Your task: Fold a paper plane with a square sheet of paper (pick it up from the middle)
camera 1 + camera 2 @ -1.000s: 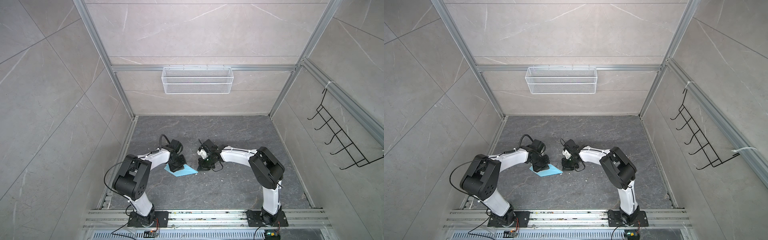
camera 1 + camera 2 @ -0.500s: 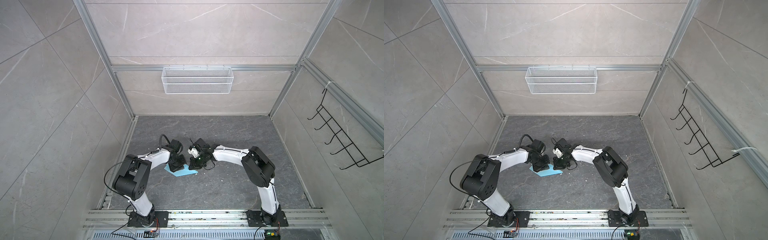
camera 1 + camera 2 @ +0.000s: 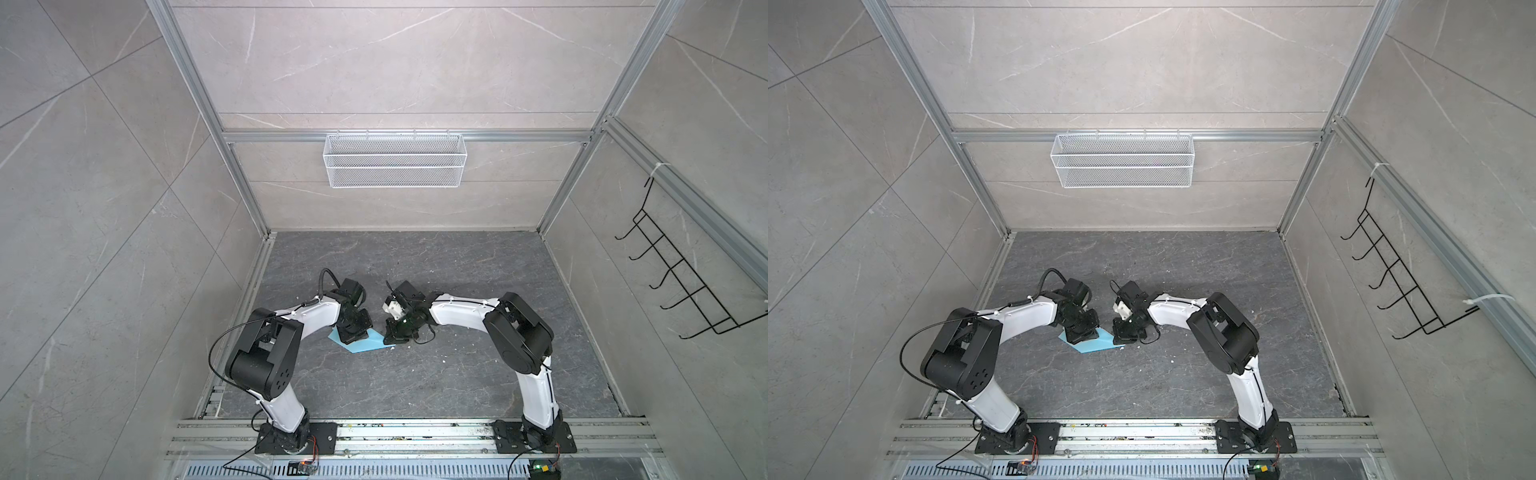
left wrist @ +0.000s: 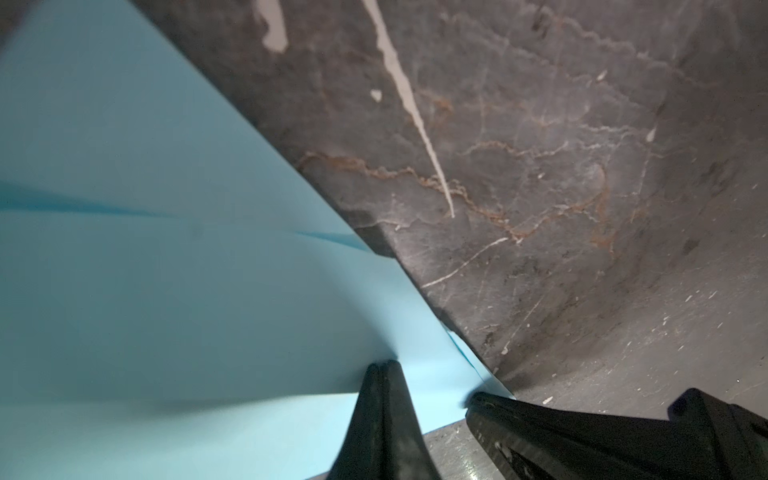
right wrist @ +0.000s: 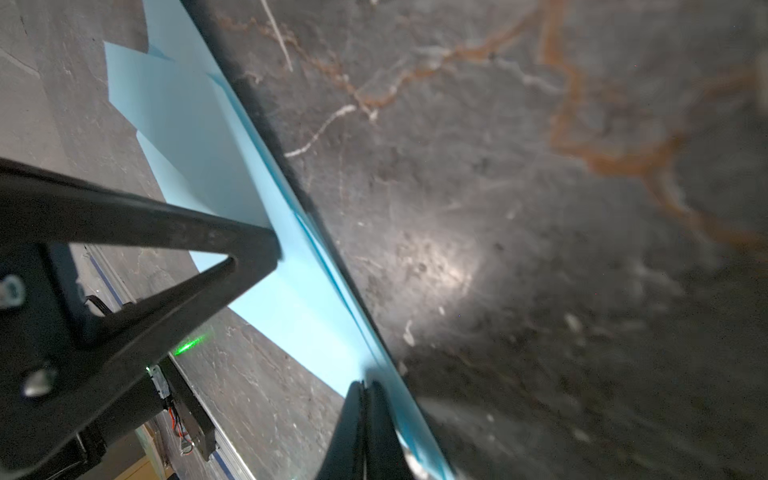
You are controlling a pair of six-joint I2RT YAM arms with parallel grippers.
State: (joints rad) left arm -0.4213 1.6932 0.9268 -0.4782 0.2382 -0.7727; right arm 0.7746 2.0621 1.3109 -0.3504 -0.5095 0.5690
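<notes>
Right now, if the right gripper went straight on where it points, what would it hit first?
The folded light-blue paper: the right gripper, shut, seems to touch it, with the table beneath.

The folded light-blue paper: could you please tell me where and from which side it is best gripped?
Probably the paper by its long layered edge, on the side away from the arm bases. The layers gape slightly there and a shadow shows beneath, while the rest lies flat on the floor; come in low from that far side.
</notes>
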